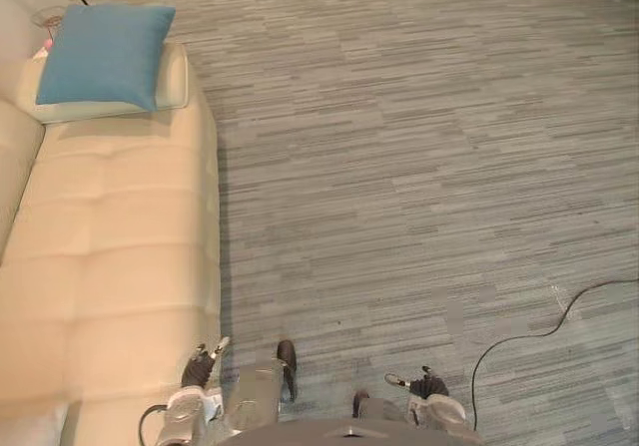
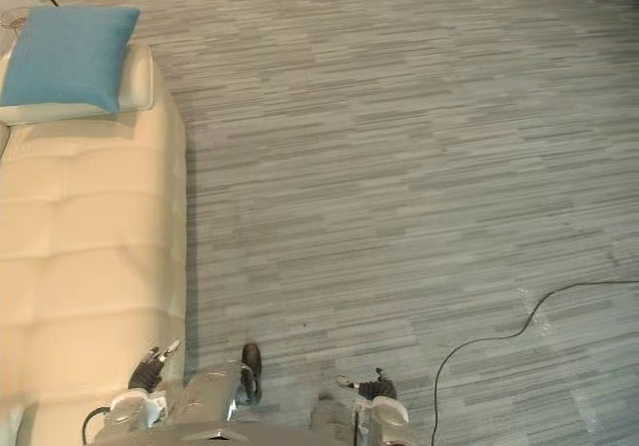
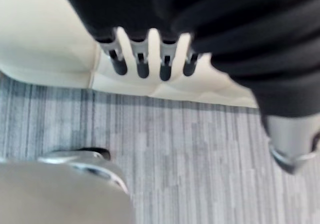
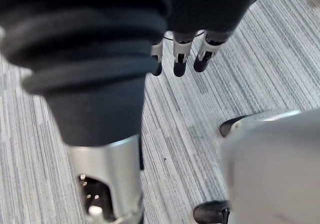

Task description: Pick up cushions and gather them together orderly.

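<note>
A: Near end first. Our left hand (image 1: 198, 369) hangs low at the front edge of the cream sofa (image 1: 110, 266), and our right hand (image 1: 427, 384) hangs low over the grey carpet (image 1: 399, 167). Both are empty.
B: Finger state?
A: Left wrist view: fingers (image 3: 142, 66) straight and relaxed, nothing in them, sofa edge just past them. Right wrist view: fingers (image 4: 180, 63) loose too, carpet beyond.
B: Cushions?
A: Far end of the sofa seat. The blue cushion (image 1: 105, 55) rests tilted on the sofa's cream armrest. Well apart from both hands.
B: Handling?
A: We'd judge it light, soft and squashy. Fabric cover, so not slippery, and nothing fragile. Pinch one edge and it would likely sag and swing. We'd take it by two opposite edges, one hand each, or scoop under with flat fingers.
B: What do the views split between them?
A: Head views give us the cushion layout and our stand-off, but the hands are tiny there. Wrist views give finger pose up close, plus sofa edge and carpet. We can't tell whether more cushions wait elsewhere.
</note>
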Controlling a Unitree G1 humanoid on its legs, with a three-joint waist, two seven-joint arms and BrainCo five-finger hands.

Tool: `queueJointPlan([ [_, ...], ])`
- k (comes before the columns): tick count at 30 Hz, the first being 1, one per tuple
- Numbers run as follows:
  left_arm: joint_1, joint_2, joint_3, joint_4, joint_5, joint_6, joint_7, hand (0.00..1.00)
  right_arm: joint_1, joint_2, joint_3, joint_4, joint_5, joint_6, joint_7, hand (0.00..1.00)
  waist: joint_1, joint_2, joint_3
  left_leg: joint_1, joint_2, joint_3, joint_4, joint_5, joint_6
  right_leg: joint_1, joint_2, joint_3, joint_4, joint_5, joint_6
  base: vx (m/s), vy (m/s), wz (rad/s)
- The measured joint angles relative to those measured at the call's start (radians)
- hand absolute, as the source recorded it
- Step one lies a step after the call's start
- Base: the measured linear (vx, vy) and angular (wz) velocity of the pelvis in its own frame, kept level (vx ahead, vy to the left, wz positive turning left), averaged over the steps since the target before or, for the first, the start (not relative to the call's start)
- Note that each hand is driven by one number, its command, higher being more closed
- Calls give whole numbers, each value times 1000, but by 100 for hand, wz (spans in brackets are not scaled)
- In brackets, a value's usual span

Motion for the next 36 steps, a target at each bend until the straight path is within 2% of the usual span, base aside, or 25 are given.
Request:
queueJointPlan([
  [1, 28, 12, -17, 0, -1, 9, 0, 0, 2, 10, -9, -4, 0, -1, 1, 0, -7, -14, -6, 37, -29, 15, -2, -32, 8, -40, -1, 10, 183, 23, 56, 407, 187, -3],
  [2, 45, 14, -21, 0, -2, 17, 0, 0, 0, 14, -11, -11, 0, -1, 2, 0, -14, -14, -6, 84, -50, 18, -6, -54, 12, -64, -1, -12, 337, 50, 54, 417, 170, -4],
  [3, 51, 14, -24, 0, -4, 19, 0, 0, 0, 15, -13, -14, 0, -4, 1, 0, -18, -12, -5, 106, -58, 18, -12, -55, 21, -69, -6, -39, 384, 57, 53, 345, 123, 0],
  [4, 60, 14, -29, 0, -9, 20, 1, 0, -3, 17, -15, -15, 0, -7, 2, 0, -22, -12, -4, 149, -72, 12, -38, -57, 27, -83, -22, -97, 441, 57, 27, 441, 143, 4],
  [5, 49, 13, -39, -2, -11, 21, 2, 0, -11, 16, -23, -15, 0, -10, 1, 0, -23, -6, 0, 229, -92, -10, -106, -59, 36, -112, -55, -214, 469, 17, -89, 426, 134, 6],
  [7, 35, 7, -55, -5, -24, 20, 10, 0, -19, 15, -42, -36, 0, -17, 2, 0, -28, 9, 21, 330, -87, -28, -159, -65, 45, -140, -58, -329, 385, -56, -162, 425, 102, 9],
  [10, 25, 0, -55, -16, -30, 18, 20, 0, -21, 16, -41, -64, 1, -23, 7, 0, -55, 14, 40, 417, -73, -78, -181, -71, 51, -205, -35, -371, 190, -77, -204, 421, -10, 31],
  [11, 14, -6, -56, -18, -29, 15, 19, 0, -20, 19, -42, -88, 1, -22, 16, 0, -71, 26, 45, 437, -55, -117, -185, -73, 49, -243, -12, -357, -8, -18, -198, 520, -81, 68],
  [13, 3, -17, -59, -17, -29, 12, 19, 0, -21, 19, -50, -90, 2, -21, 18, 0, -76, 23, 47, 468, -31, -157, -199, -84, 31, -259, 7, -321, -225, 94, -194, 410, -105, 77],
  [14, 5, -26, -58, -13, -28, 12, 19, 0, -18, 21, -57, -86, 1, -20, 17, 0, -75, 4, 47, 502, -25, -194, -214, -98, 13, -250, 6, -281, -403, 203, -178, 386, -150, 73],
  [16, 4, -22, -53, -7, -28, 12, 20, 0, -12, 24, -61, -77, 2, -16, 16, 0, -75, -16, 48, 550, -20, -254, -219, -138, -11, -241, -9, -247, -439, 293, -175, 563, -290, 94],
  [17, 3, -32, -44, 0, -26, 12, 20, 0, -14, 19, -63, -62, 1, -16, 16, 0, -77, -15, 42, 563, 6, -292, -168, -160, -27, -243, -5, -261, -347, 368, -203, 576, -333, 84],
  [18, 3, -39, -31, 0, -26, 10, 20, 0, -14, 18, -72, -59, 1, -17, 16, 0, -76, -6, 41, 552, 14, -297, -126, -161, -28, -241, -5, -268, -325, 366, -207, 541, -296, 65],
  [19, 4, -62, -10, 0, -26, 10, 20, 0, -16, 15, -96, -61, 1, -18, 16, 0, -74, 25, 35, 502, 40, -289, 7, -155, -39, -226, 0, -305, -300, 324, -222, 531, -277, 47],
  [20, 3, -88, 24, -4, -27, 10, 19, 0, -16, 4, -95, -84, 3, -17, 15, 0, -79, 62, 37, 394, 83, -246, 261, -93, -124, -181, 21, -337, -295, 283, -241, 535, -267, 40],
  [22, 4, -105, 40, -7, -27, 9, 20, 0, -12, -2, -75, -91, 3, -13, 14, 0, -67, 85, 44, 278, 169, -169, 531, 50, -145, -105, 58, -353, -314, 238, -266, 559, -260, 10],
  [23, 2, -104, 39, -18, -28, 9, 18, 0, -12, 13, -75, -89, 7, -4, 14, 0, -54, 94, 44, 218, 238, -82, 685, 6, -125, -27, 77, -356, -337, 210, -284, 590, -238, -8],
  [25, 1, -100, 24, -23, -30, 6, 18, 0, -9, 16, -74, -89, 12, -1, 13, 0, -49, 87, 47, 154, 243, -36, 713, -36, -117, 53, 77, -346, -377, 176, -296, 471, -146, -5],
  [28, -1, -98, 21, -34, -33, -8, 18, 0, -22, 16, -78, -62, 12, 1, 13, 0, -34, 87, 46, 52, 215, 22, 515, -109, -111, 183, 71, -336, -487, 169, -284, 447, -46, -11],
  [29, -4, -95, 7, -40, -32, -8, 18, 0, -29, 14, -80, -50, 12, 1, 10, 0, -33, 82, 47, 19, 170, 30, 242, -99, -117, 241, 51, -335, -536, 166, -257, 403, 53, -5],
  [30, -4, -94, 3, -40, -32, -8, 18, 0, -27, 14, -81, -49, 12, 1, 9, 0, -33, 80, 47, 18, 152, 27, 160, -82, -124, 256, 41, -335, -543, 162, -250, 492, 78, -1],
  [31, -5, -92, 0, -40, -32, -8, 18, 0, -27, 13, -82, -49, 12, 1, 7, 0, -32, 78, 47, 15, 136, 24, 67, -58, -125, 273, 32, -334, -558, 157, -241, 348, 91, 1],
  [33, -10, -86, -21, -40, -32, -8, 18, 0, -26, 9, -81, -48, 12, 1, -9, 0, -24, 78, 47, 11, 100, 12, -199, 61, -134, 327, 12, -331, -603, 139, -213, 368, 143, -5],
  [35, -18, -86, -37, -40, -33, -8, 18, 0, -25, -1, -76, -43, 12, 1, -12, 0, -4, 84, 43, -11, 108, 3, -244, 103, -139, 372, 12, -324, -626, 109, -183, 441, 228, -18],
  [36, -24, -72, -39, -38, -34, -10, 17, 0, -24, 1, -65, -24, 12, 0, -12, 0, 10, 62, 27, -5, 92, 11, -207, 224, -88, 405, -15, -299, -627, 74, -173, 519, 276, -26],
])
